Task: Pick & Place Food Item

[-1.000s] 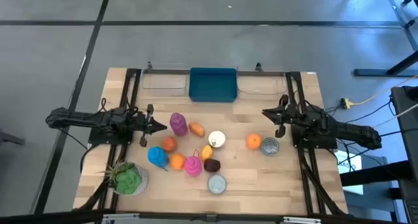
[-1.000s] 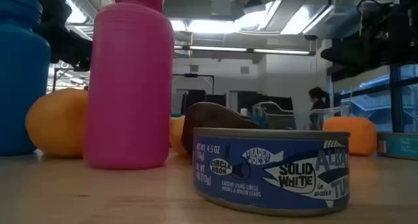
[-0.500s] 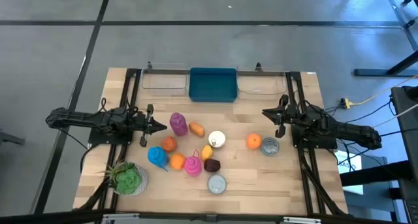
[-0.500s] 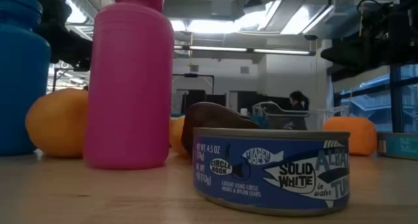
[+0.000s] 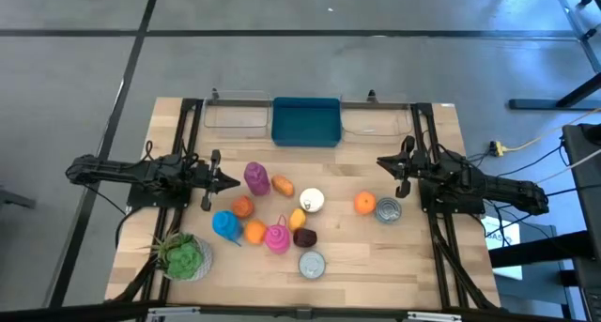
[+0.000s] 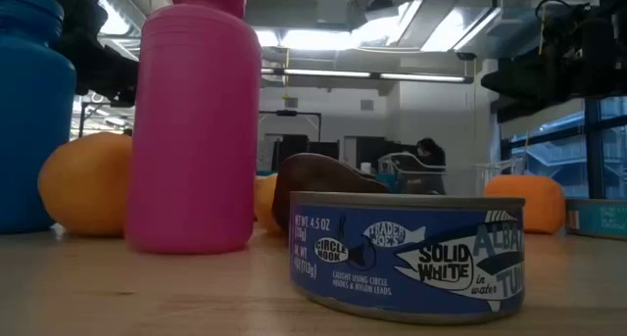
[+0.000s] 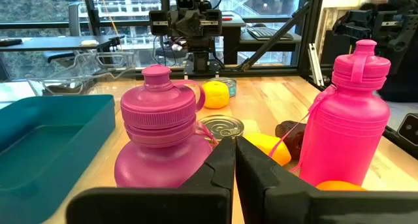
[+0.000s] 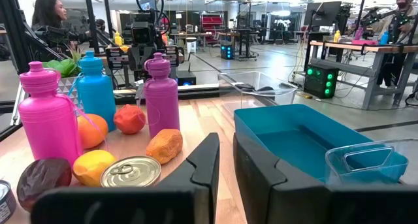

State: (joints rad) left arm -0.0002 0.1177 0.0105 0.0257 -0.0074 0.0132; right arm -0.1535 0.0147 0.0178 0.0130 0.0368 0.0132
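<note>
Several food items stand on the wooden table between my arms: an orange-brown piece (image 5: pixel 282 185), a lemon (image 5: pixel 297 219), a dark brown piece (image 5: pixel 305 237), an orange (image 5: pixel 364 204), another orange (image 5: pixel 254 233), a tuna can (image 5: pixel 388 210) and a silver-topped can (image 5: pixel 312 264). A blue bin (image 5: pixel 306 122) sits at the far edge. My left gripper (image 5: pixel 233 181) hovers level at the left, shut, just short of the purple bottle (image 7: pixel 160 139). My right gripper (image 5: pixel 380 162) hovers level at the right, its fingers (image 8: pixel 206 165) a narrow slit apart with nothing between them.
Purple (image 5: pixel 255 178), blue (image 5: pixel 225 225) and pink (image 5: pixel 277 238) bottles stand among the food. A green plant (image 5: pixel 181 256) is at the near left. Clear containers (image 5: pixel 235 115) (image 5: pixel 376 120) flank the bin. A person shows in the room beyond the table.
Both arms and all things on the table have kept still. Only a person in the room behind has walked toward the left of the low view.
</note>
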